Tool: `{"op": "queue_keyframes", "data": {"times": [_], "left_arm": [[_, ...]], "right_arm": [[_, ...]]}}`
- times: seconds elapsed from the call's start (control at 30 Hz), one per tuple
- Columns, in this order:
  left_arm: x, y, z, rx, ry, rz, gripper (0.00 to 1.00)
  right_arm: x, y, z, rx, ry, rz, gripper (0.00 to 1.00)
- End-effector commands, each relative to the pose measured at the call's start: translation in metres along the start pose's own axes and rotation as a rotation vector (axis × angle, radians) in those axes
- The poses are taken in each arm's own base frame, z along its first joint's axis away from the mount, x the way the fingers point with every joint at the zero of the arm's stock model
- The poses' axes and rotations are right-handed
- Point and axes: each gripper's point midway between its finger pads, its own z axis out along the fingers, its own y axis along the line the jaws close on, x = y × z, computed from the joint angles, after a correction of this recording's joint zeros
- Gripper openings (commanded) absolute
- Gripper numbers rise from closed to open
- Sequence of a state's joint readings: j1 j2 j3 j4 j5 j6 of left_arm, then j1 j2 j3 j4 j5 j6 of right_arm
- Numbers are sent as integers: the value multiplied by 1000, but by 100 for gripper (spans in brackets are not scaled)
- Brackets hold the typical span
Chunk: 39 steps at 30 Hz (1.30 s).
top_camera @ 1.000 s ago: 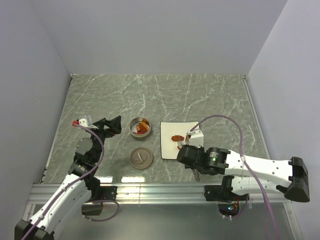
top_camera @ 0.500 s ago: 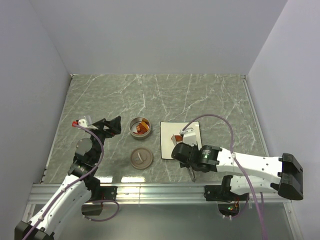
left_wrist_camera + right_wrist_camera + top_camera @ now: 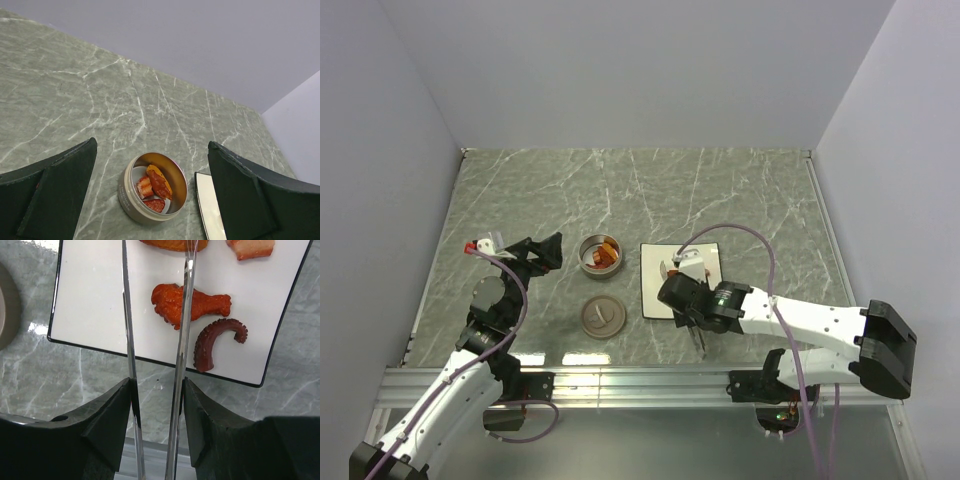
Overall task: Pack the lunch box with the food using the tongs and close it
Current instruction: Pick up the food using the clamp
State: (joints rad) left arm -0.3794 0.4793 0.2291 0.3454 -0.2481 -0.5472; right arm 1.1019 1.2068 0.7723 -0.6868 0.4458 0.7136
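Observation:
The lunch box (image 3: 152, 187), a small round silver tin (image 3: 600, 255), stands open with four food pieces (image 3: 156, 184) inside. Its disc lid (image 3: 602, 317) lies flat on the table in front of it. My right gripper (image 3: 157, 390) is shut on the tongs (image 3: 181, 340), whose two thin arms reach up over the white plate (image 3: 95, 305). On the plate lie an orange drumstick (image 3: 192, 304), a dark red curved tentacle piece (image 3: 216, 341) and two more pieces at the top edge. My left gripper (image 3: 150, 200) hangs open to the left of the tin, holding nothing.
The white square plate (image 3: 653, 285) sits right of the tin, partly under my right arm. Grey walls close in the marble table on three sides, and a metal rail runs along the near edge.
My right arm has swung left, carrying the tongs over the plate and covering the food there in the top view. The left arm has not moved.

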Motion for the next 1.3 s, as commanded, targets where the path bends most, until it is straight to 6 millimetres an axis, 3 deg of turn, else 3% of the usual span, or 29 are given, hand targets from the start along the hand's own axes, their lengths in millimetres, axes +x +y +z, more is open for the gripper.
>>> {"op": "queue_keyframes", "data": {"times": [0.0, 0.27, 0.7, 1.27], "left_arm": [[-1, -5, -1, 22, -9, -22, 99], [-1, -5, -1, 25, -8, -22, 99], [-1, -6, -1, 28, -9, -25, 99], [-2, -6, -3, 33, -13, -29, 99]], "right_arm": [[-23, 4, -5, -17, -57, 14, 52], [-38, -25, -6, 36, -105, 78, 52], [-41, -63, -39, 110, -185, 182, 52], [-15, -59, -27, 156, -83, 173, 50]]}}
